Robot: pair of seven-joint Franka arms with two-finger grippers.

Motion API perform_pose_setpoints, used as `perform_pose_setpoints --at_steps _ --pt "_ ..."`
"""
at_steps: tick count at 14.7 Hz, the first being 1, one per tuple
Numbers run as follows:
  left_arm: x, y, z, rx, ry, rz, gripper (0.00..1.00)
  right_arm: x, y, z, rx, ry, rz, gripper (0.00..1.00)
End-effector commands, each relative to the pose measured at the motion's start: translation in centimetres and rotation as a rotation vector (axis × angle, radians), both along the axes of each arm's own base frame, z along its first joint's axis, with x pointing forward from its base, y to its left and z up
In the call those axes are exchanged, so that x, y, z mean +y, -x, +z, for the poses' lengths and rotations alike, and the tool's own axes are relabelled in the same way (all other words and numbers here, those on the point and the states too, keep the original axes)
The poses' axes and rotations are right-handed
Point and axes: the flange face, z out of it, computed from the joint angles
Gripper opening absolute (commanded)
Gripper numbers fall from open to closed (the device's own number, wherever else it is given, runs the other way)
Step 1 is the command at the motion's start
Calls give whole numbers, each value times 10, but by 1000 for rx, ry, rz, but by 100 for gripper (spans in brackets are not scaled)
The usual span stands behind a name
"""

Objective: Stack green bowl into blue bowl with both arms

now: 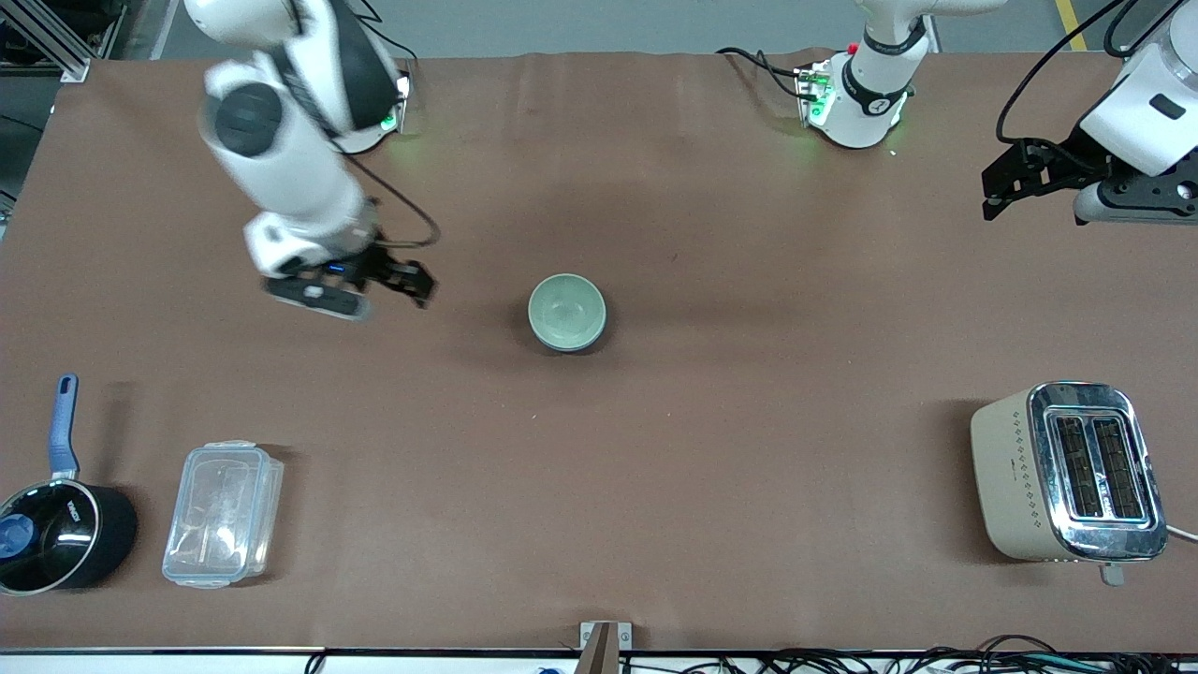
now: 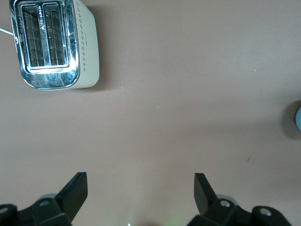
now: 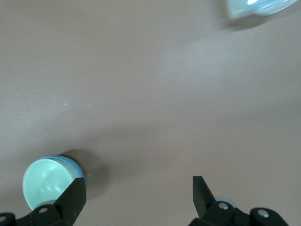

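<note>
Lighting is even and fairly bright from overhead, so the matte brown tablecloth [image 1: 711, 449] shows only soft shadows beside things, like the smudge under the pale mint-green bowl [image 1: 566, 311]. The shiny chrome top of the beige toaster [image 1: 1090, 468] throws bluish glare. The white right arm [image 1: 281, 159] is motion-smeared, and the clear plastic lidded container [image 3: 258, 7] looks streaky in the right wrist view.

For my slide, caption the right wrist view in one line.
Open right gripper over bare table, green bowl nested in blue bowl beside it.
</note>
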Motion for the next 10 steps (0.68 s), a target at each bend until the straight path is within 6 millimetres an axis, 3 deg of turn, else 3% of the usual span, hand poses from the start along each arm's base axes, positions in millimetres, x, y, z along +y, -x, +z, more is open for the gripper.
perform_pose_setpoints --at_steps 1,3,6,8,10 --pt "0 6 3 -2 15 0 100 -62 9 36 18 8 25 100" --pt "-1 4 2 -4 14 -2 100 -109 4 84 51 14 4 100" --pt "0 1 1 -3 11 -20 100 -163 6 156 37 15 22 100" --pt "0 0 4 -10 14 -5 100 -205 5 179 4 15 17 100" --pt "2 0 8 -16 17 19 100 -233 5 190 -23 9 31 100"
